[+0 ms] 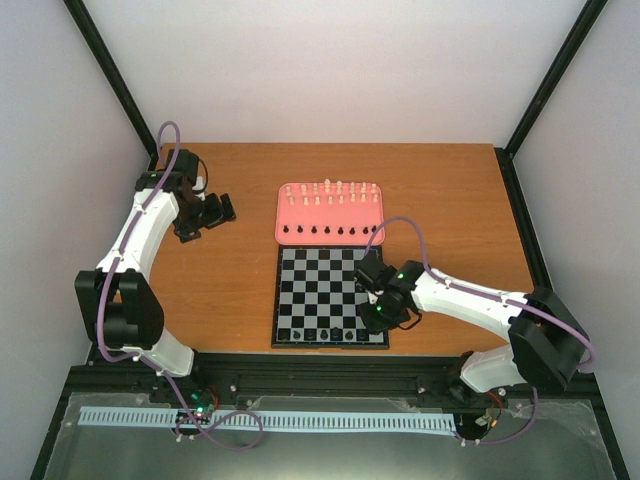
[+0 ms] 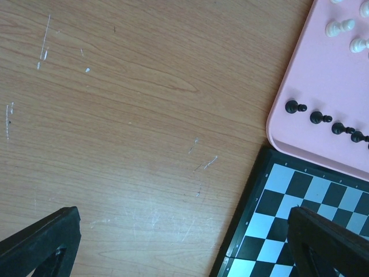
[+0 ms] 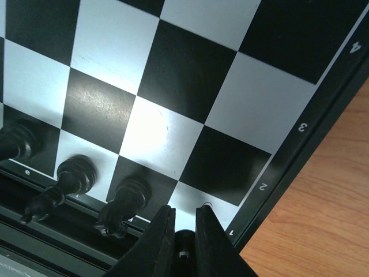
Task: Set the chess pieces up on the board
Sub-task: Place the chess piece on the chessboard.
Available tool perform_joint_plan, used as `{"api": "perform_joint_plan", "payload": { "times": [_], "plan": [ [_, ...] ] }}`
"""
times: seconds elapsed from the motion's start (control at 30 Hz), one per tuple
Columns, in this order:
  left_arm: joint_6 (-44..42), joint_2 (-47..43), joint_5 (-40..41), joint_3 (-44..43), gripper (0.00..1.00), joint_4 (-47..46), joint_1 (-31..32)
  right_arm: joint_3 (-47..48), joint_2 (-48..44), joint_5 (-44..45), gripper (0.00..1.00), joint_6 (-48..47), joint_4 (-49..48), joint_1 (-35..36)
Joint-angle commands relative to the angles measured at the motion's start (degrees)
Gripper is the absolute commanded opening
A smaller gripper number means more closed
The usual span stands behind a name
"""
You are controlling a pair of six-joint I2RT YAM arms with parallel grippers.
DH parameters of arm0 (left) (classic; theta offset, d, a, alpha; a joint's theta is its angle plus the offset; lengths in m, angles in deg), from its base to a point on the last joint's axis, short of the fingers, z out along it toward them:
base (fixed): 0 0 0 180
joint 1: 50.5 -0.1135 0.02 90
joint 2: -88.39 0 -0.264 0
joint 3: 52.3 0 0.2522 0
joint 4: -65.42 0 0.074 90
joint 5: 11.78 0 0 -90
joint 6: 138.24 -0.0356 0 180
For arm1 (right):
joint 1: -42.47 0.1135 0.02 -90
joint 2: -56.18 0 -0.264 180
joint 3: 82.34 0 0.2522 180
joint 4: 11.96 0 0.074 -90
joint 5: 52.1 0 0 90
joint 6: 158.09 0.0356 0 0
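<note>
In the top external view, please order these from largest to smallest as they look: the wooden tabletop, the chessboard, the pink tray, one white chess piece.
1. Brown wooden tabletop
2. Square black-and-grey chessboard
3. Pink rounded rectangular tray, similar in width to the chessboard but shorter
4. Tiny cream-white chess piece standing on the tray

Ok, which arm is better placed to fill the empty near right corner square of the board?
Right. The right gripper hangs shut just above that corner of the board, beside the black chess pieces standing in that row. The left gripper is open over the table, off the board.
</note>
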State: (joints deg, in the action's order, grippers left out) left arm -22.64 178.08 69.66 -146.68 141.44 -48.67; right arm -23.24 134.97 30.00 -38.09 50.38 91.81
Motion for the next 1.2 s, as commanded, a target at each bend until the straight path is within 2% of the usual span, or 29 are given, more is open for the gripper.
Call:
{"api": "perform_joint_plan", "payload": {
  "times": [0.0, 0.6, 0.7, 1.17],
  "plan": [
    [-1.19, -2.37, -0.05, 0.40, 1.00, -0.28, 0.35, -0.85, 0.49, -0.47, 0.03, 1.11, -1.59, 0.66],
    [-0.65, -2.60, -0.09, 1.48, 1.00, -0.59, 0.32, -3.37, 1.41, 1.31, 0.04, 1.26, -3.05, 0.67],
    [-0.56, -2.69, -0.06, 1.56, 1.00, -0.64, 0.43, -3.49, 1.08, 1.39, 0.09, 1.05, -2.99, 0.67],
    [0.10, -3.95, 0.47, 2.05, 1.00, -0.41, 0.60, -3.02, -0.22, 2.44, 0.18, 0.13, -2.30, 0.67]
  ]
}}
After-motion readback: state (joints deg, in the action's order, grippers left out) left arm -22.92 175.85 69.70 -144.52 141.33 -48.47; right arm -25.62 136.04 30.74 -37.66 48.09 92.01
